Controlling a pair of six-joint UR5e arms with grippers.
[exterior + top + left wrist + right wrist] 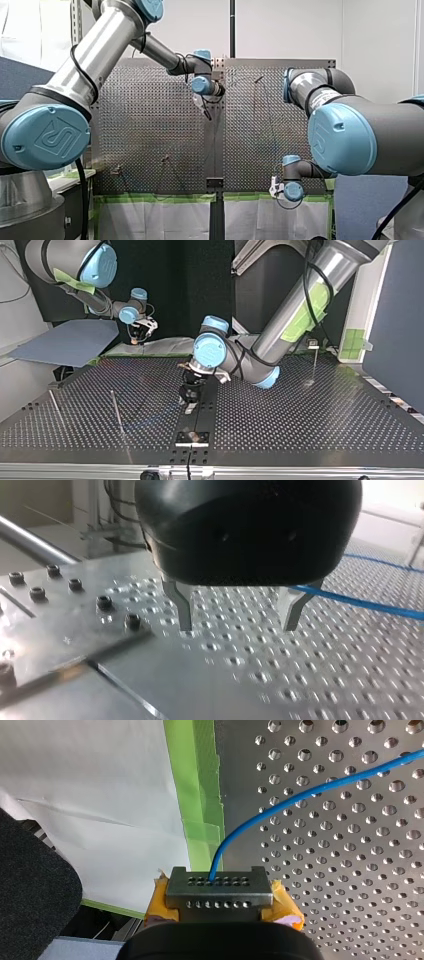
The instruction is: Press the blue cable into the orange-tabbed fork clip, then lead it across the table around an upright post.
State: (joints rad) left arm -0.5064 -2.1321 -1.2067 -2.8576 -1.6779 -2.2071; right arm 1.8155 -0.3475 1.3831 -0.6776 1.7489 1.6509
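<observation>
Blue thin cable (300, 795), pinched in my right gripper (220, 895), seems unclipped and unrouted; my left gripper (237, 627) hovers spread.

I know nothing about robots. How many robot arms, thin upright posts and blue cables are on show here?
Robot arms: 2
Thin upright posts: 3
Blue cable: 1
Total: 6

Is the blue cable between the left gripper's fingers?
No: between the open fingers of the left gripper only bare table shows; the blue cable runs off beside one.
</observation>
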